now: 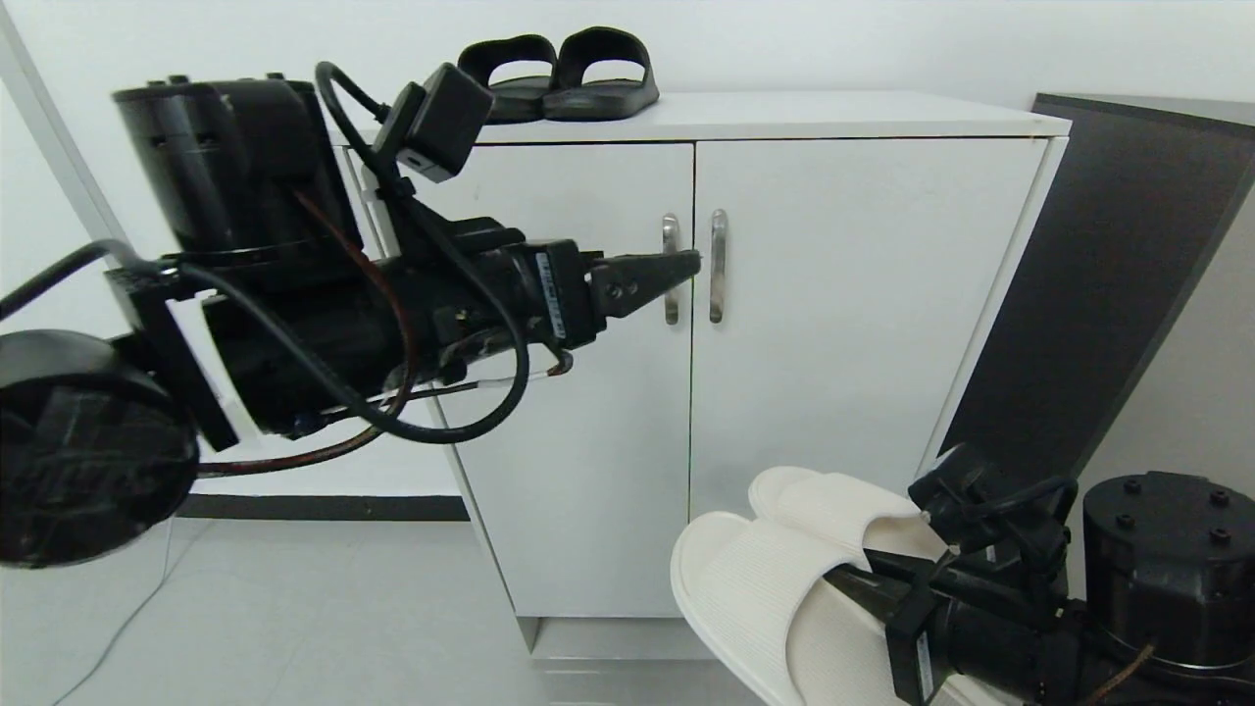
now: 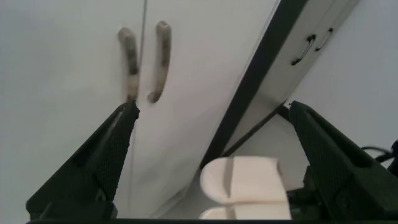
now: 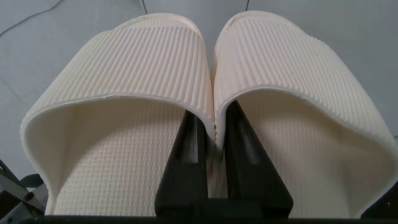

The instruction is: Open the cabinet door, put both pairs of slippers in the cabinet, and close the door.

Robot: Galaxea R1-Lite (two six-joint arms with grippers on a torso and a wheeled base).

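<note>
The white cabinet [image 1: 833, 294] stands with both doors closed; two metal handles [image 1: 671, 270] meet at the centre seam. A black pair of slippers [image 1: 559, 76] rests on its top. My left gripper [image 1: 686, 263] is raised in front of the left door's handle [image 2: 129, 65], its fingers [image 2: 115, 146] spread open and apart from the handle. Low on the right, my right gripper [image 3: 213, 134] is shut on the inner edges of a cream pair of slippers [image 1: 775, 579], side by side [image 3: 211, 81].
A dark grey panel [image 1: 1108, 284] leans by the cabinet's right side. Pale floor [image 1: 294, 628] lies in front, with a thin cable on it at the left. A white wall is behind.
</note>
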